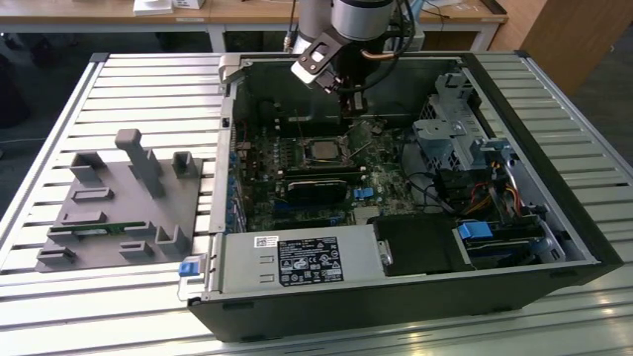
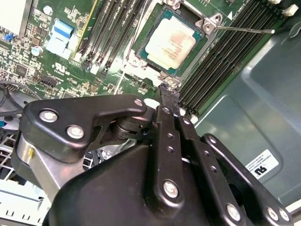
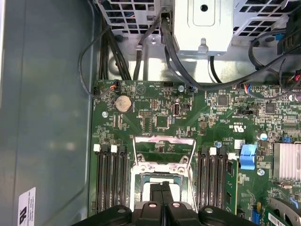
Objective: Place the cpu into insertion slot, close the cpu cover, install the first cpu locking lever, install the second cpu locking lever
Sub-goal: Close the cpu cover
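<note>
Gripper (image 2: 169,92) fingers pressed together, nothing pinched, tips just beside slot (image 2: 141,60) corner. Cpu (image 2: 170,43) lies seated in slot. Lever (image 2: 244,30) juts free: lever step likely in hand, calling for precise contact.

I am watching the arm (image 1: 358,16) being cut off by the top edge of the exterior view. The insertion slot (image 1: 322,150), at centre frame, is showing too small for me to tell how its levers are lying. In the first wrist view the gripper (image 3: 162,185) is covering the slot's middle. In the second wrist view it is hiding much of the green board (image 2: 47,70).
</note>
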`<state>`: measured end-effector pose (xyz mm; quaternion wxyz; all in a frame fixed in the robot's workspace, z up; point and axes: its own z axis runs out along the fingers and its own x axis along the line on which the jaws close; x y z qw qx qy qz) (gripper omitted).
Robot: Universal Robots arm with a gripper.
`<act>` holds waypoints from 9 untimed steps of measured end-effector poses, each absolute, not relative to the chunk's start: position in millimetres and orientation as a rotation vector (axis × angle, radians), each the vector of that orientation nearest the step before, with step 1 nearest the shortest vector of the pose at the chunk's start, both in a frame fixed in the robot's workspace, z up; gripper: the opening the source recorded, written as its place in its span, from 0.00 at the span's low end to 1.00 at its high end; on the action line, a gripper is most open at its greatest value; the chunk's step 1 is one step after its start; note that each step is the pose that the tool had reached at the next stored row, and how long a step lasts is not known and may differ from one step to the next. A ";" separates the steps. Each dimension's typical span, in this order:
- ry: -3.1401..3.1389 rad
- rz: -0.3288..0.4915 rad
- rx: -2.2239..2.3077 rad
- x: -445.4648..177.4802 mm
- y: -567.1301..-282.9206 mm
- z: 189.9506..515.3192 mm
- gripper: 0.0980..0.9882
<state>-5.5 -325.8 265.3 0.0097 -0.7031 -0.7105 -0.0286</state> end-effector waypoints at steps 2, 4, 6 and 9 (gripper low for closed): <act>-2.218 -0.089 -2.195 -4.7 -325.7 265.3 0.03; -2.218 -0.089 -2.195 -3.9 -325.8 265.3 0.03; -2.218 -0.089 -2.195 -3.1 -325.7 265.3 0.03; -2.218 -0.090 -2.195 -1.2 -325.7 265.3 0.03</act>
